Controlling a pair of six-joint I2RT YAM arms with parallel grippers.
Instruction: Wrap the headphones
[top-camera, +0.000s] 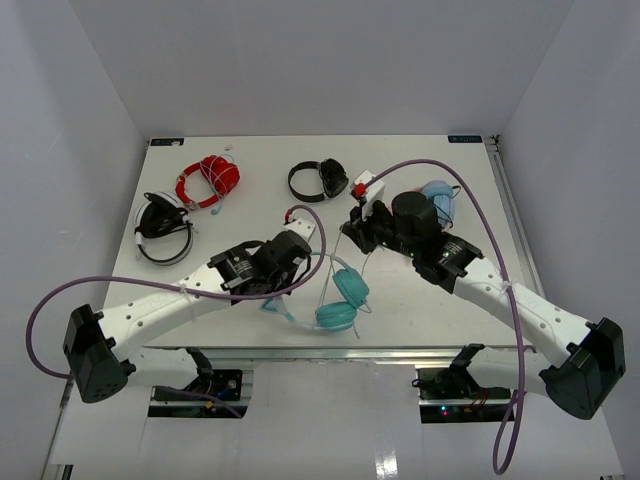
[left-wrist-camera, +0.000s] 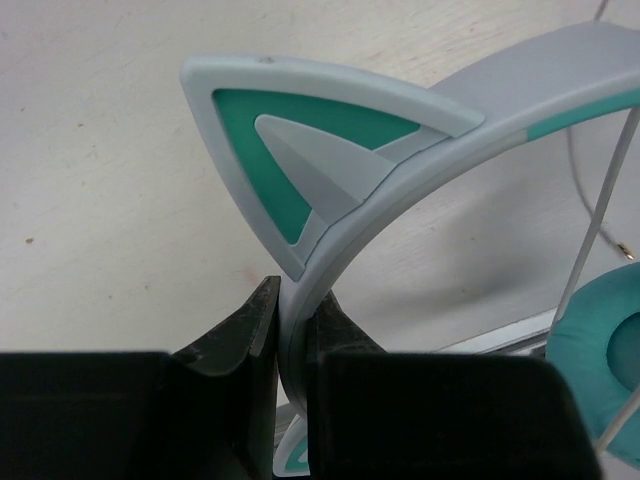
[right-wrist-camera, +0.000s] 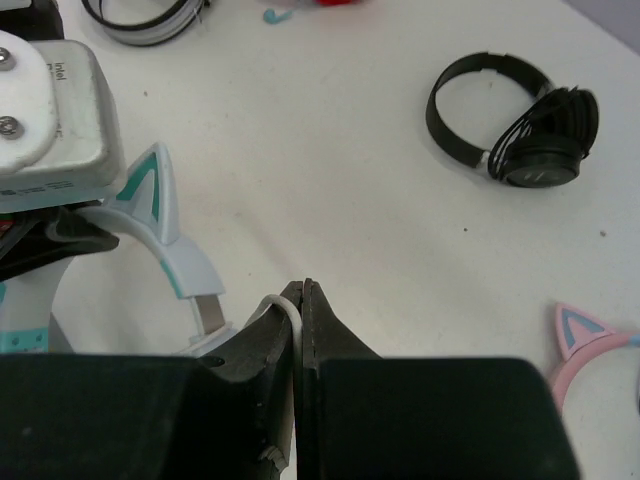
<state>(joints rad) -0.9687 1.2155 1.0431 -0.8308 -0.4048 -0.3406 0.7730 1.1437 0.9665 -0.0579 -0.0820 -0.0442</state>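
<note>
Seen from my remote station, my left gripper (left-wrist-camera: 290, 335) is clenched on the grey headband (left-wrist-camera: 420, 170) just below a teal-and-grey cat ear (left-wrist-camera: 270, 150). The headphones (top-camera: 342, 300) sit between the two arms, their teal cups near the front edge of the table (top-camera: 420, 300). To the right, my right gripper (right-wrist-camera: 300, 300) is pinched shut on the thin white cable (right-wrist-camera: 283, 308). Farther back lie a red pair (top-camera: 208, 180) and a black pair (top-camera: 320, 180) — well apart from each other.
</note>
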